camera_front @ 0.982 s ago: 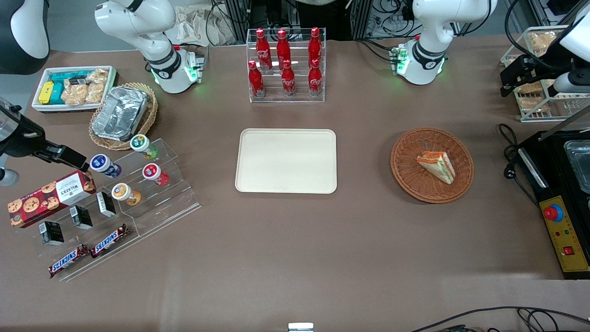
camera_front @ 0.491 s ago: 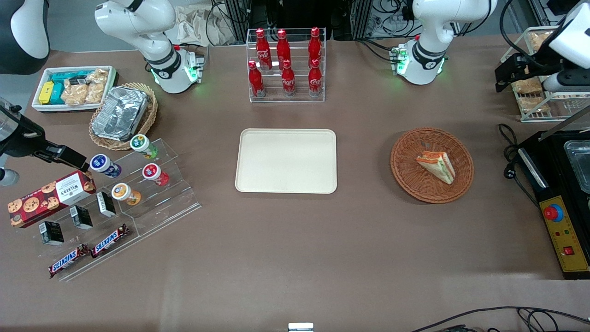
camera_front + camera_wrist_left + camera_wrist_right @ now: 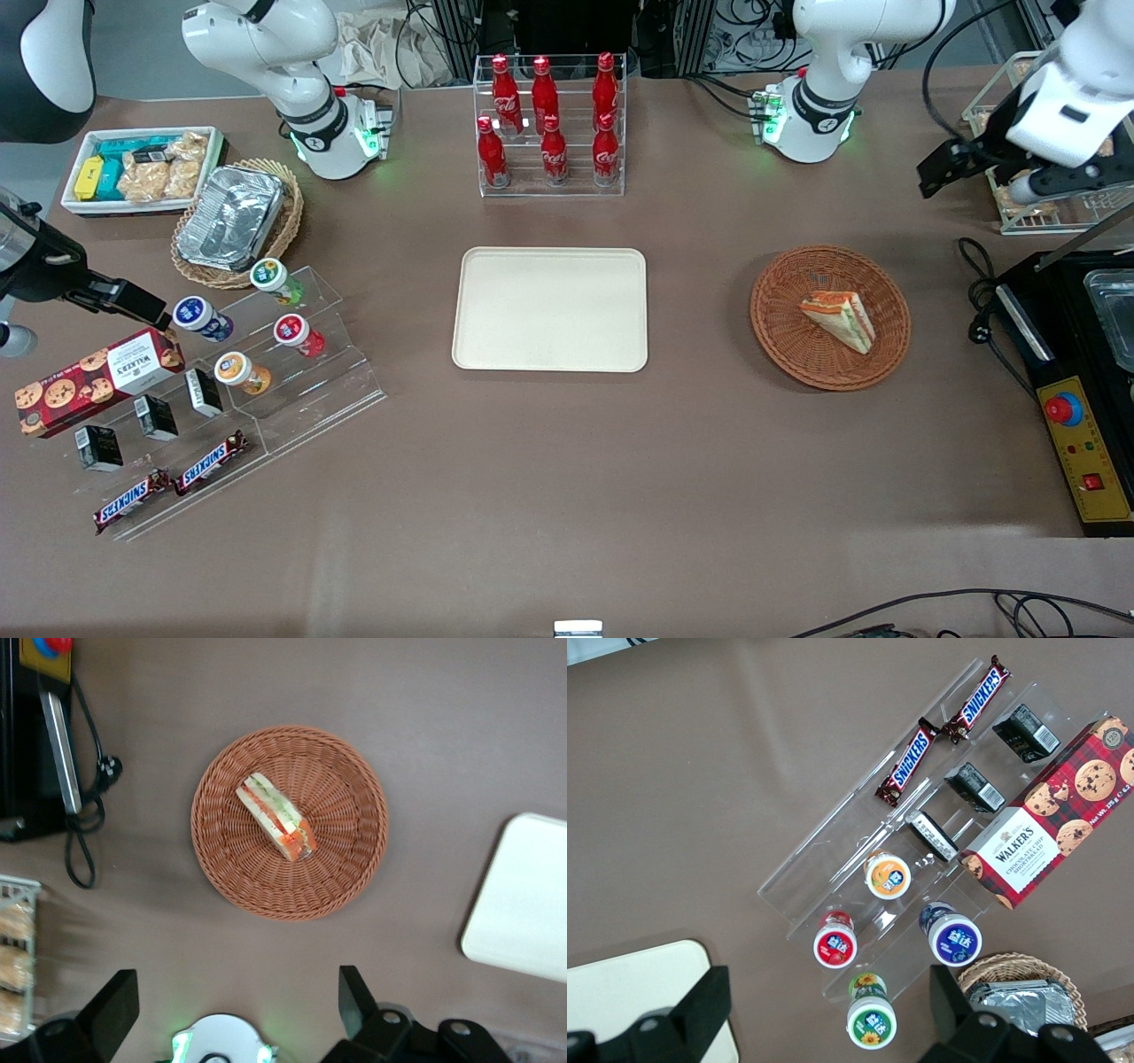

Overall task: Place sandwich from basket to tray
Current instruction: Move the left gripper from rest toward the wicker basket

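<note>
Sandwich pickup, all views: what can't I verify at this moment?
- Gripper: open; front view shows only its dark body, fingertips hidden.
- Sandwich underside: hidden against the basket.
- Tray: cut off by the left wrist view's edge.

Tray (image 3: pixel 523 899) partly out of frame

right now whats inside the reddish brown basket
Only the sandwich, lying in the basket; whatever is under it is covered. The open claw hovers high above, nearer the working arm's base.
</note>
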Controlling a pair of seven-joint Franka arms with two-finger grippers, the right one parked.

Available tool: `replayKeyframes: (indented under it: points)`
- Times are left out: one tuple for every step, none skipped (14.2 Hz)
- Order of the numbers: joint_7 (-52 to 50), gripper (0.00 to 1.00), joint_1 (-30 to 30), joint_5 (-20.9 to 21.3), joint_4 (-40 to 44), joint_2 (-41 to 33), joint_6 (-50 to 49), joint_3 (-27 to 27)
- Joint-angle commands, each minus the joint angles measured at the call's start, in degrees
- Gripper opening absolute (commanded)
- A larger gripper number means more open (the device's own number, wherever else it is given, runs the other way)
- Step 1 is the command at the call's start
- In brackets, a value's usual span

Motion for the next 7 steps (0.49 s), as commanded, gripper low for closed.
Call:
replayKeyframes:
  points:
    - [-9.6, 1.00, 0.1, 4.4, -9.2, -3.0, 6.9, -0.7]
    - [-12.4, 1.00, 0.0, 4.7, -12.6, -3.2, 10.8, -0.8]
    - [-15.4, 1.00, 0.0, 4.9, -15.7, -3.3, 14.9, -0.8]
    - [-17.9, 1.00, 0.0, 4.9, -18.1, -2.9, 18.3, -0.8]
    - [-19.6, 1.00, 0.1, 4.5, -20.2, -2.5, 21.3, -0.8]
    - [-20.2, 1.00, 0.3, 4.3, -21.8, -1.6, 23.1, -0.7]
    - [-20.8, 1.00, 0.3, 2.9, -22.9, 0.1, 25.3, -0.7]
